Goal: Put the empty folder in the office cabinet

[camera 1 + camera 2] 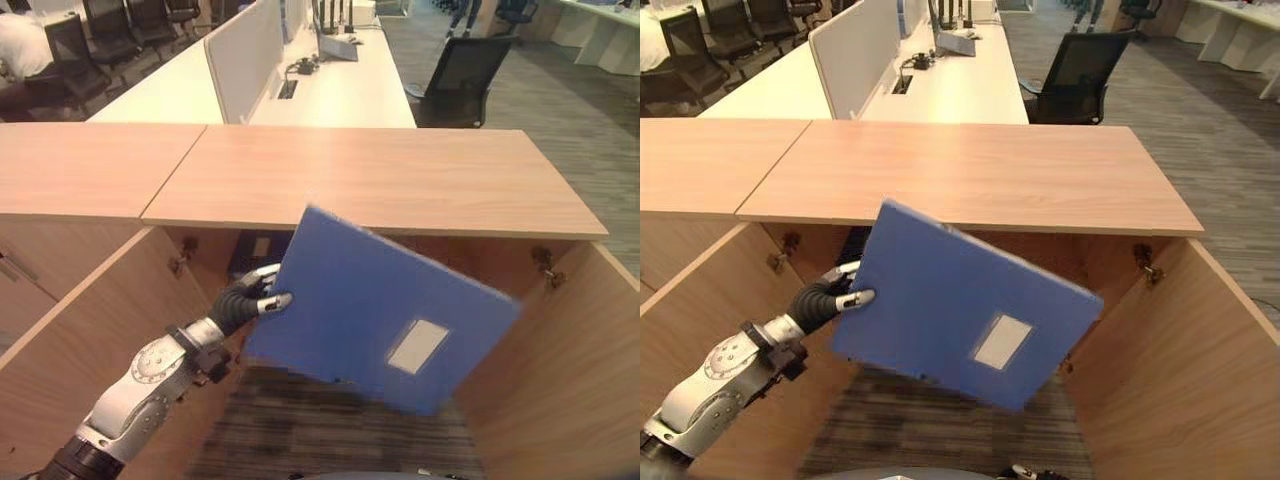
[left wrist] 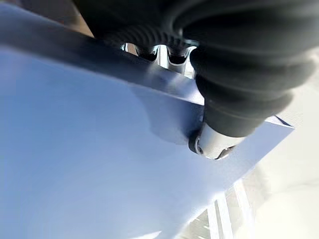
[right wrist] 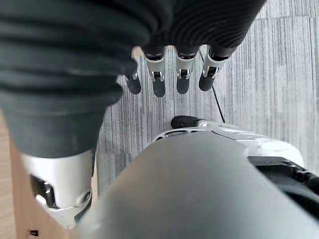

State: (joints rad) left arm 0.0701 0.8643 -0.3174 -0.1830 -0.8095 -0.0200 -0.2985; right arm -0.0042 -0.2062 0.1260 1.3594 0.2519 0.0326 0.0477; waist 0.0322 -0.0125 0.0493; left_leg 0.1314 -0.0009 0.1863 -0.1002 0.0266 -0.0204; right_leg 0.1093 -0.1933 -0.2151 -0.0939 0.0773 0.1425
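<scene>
A blue folder with a white label hangs tilted in front of the open wooden cabinet, its upper corner just above the front edge of the cabinet's top board. My left hand is shut on the folder's left edge, thumb on the front face and fingers behind it. In the left wrist view the folder lies close under the thumb. My right hand hangs over the carpet with its fingers straight, holding nothing.
The cabinet's two doors stand swung open at either side. Behind the cabinet are white desks with a divider, and a black office chair. Grey striped carpet lies below.
</scene>
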